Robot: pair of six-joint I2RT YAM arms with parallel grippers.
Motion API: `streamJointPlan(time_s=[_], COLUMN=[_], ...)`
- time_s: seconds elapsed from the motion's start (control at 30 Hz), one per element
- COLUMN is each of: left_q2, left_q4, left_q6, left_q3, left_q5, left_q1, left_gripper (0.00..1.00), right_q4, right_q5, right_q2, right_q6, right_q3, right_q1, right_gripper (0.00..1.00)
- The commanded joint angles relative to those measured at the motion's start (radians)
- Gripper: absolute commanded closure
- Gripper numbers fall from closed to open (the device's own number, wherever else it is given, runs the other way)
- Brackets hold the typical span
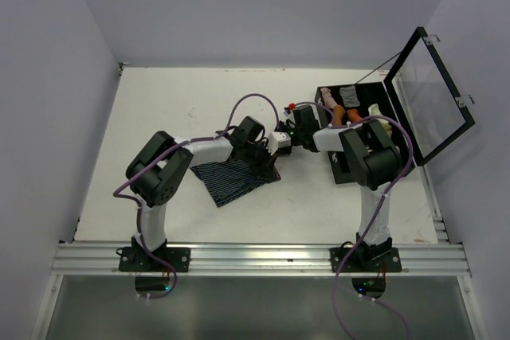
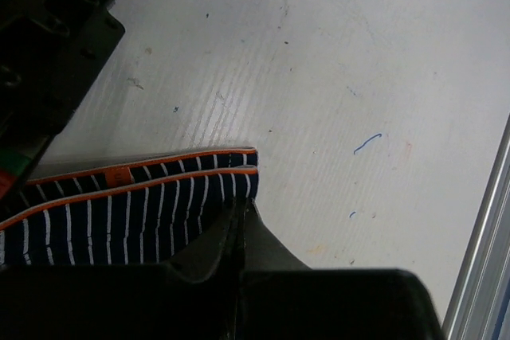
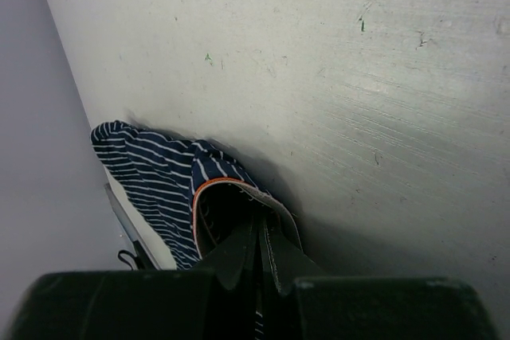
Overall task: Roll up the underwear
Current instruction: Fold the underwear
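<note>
Black fingers of the left gripper [image 2: 239, 224] are pressed together on a corner of the navy, white-striped, orange-trimmed fabric underwear [image 1: 233, 177]. The right gripper [image 3: 259, 232] pinches its waistband alongside. The garment lies on the white table [image 1: 159, 109], stretching from the 2 grippers toward the left arm's base.

A lab rig: walled white table [image 1: 175, 101], aluminium rail [image 1: 263, 259].
</note>
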Motion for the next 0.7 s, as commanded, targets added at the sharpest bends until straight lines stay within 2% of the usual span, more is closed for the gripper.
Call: streamJointPlan(time_s=[0.0,0.23,0.3,0.37,0.5,0.6,0.67], left_q2=[0.040,0.071,0.068,0.059,0.045,0.019,-0.001], left_q4=[0.032,0.034,0.032,0.034,0.041,0.046,0.057], left_q6=[-0.006,-0.026,-0.029,-0.033,-0.037,-0.033,-0.032], left_q3=[0.029,0.004,-0.004,-0.026,-0.043,-0.056,-0.059], left_q5=[-0.030,-0.055,-0.058,-0.052,-0.043,-0.033,-0.018], left_q1=[-0.006,-0.003,-0.002,0.004,0.011,0.015,0.023], left_gripper=[1.00,1.00,0.99,0.98,0.94,0.82,0.71], right_q4=[-0.012,-0.122,-0.265,-0.493,-0.552,-0.604,-0.623], right_q5=[0.010,0.016,0.062,0.115,0.136,0.134,0.105], right_q2=[0.013,-0.031,-0.042,-0.051,-0.072,-0.088,-0.098], right_q6=[-0.003,-0.082,-0.162,-0.266,-0.322,-0.369,-0.407], right_q3=[0.005,0.079,0.140,0.235,0.290,0.335,0.349], right_q1=[-0.005,-0.005,-0.006,-0.008,-0.008,-0.010,-0.016], right_gripper=[0.95,0.92,0.93,0.94,0.94,0.93,0.93])
